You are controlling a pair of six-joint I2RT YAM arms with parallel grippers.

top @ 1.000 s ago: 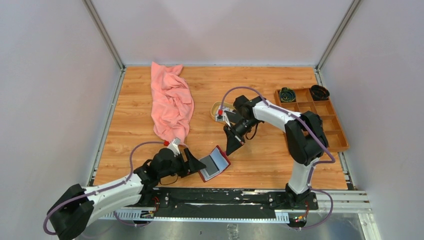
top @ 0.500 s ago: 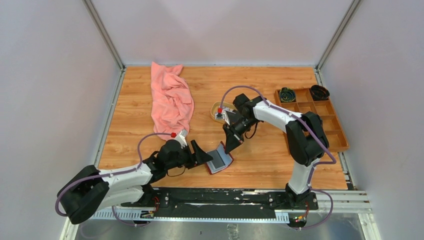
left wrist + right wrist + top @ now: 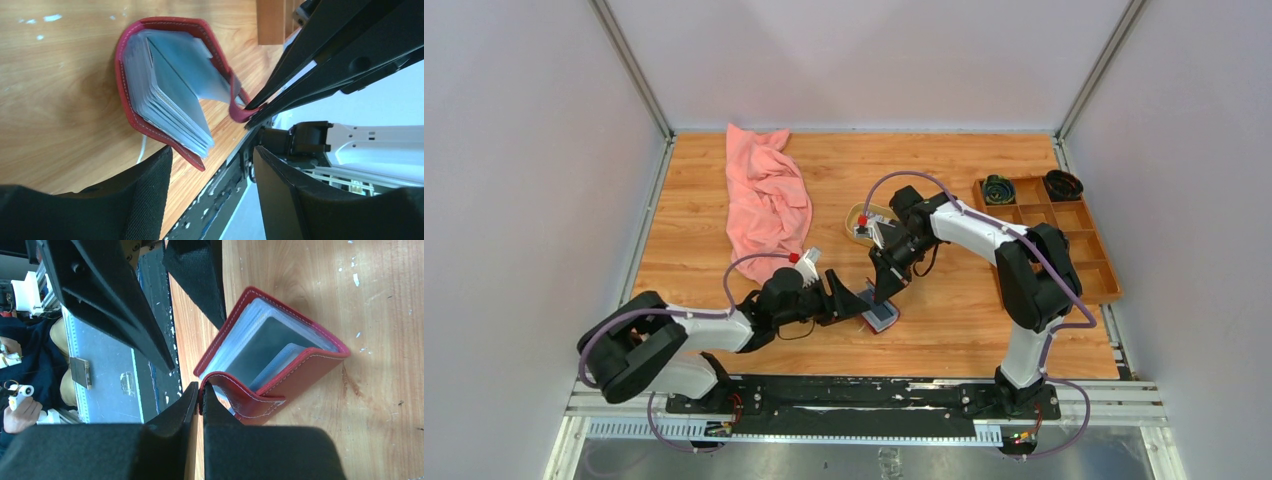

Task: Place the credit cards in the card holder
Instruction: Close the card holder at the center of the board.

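Far left of the table [image 3: 664, 250]: pink cloth [image 3: 767, 205], crumpled, running from the back edge towards the middle, well apart from both grippers.

Next, left arm [image 3: 709, 328]: lies low along the front edge, reaches rightwards. Left gripper [image 3: 212, 152]: spread wide, grips nothing. Fingers [image 3: 145, 192] frame the near corner of the holder, tips just beside it, contact not clear.

Middle, towards the back: tan dish [image 3: 856, 213], partly hidden behind the right arm [image 3: 969, 228]; contents too small to tell.

Middle, near the front edge: holder [image 3: 882, 318], dark red, held up off the wood between the two grippers. Spread open in a V, clear sleeves [image 3: 175, 95] fanned out inside, grey panels behind the plastic. Nature of those panels: cannot tell.

Just above it in the top view: right gripper [image 3: 199, 390], pointing down, clamped tight on the free edge of one red cover [image 3: 260, 390], with that side drawn away from the other. Sits close to the left gripper's tips; touching or not, cannot tell.

Right arm: rises from the front rail, bends back over the table, then comes forward and down to the holder.

Far right: wooden tray [image 3: 1084, 262] with square compartments, two dark round things [image 3: 999, 188] in the far ones.
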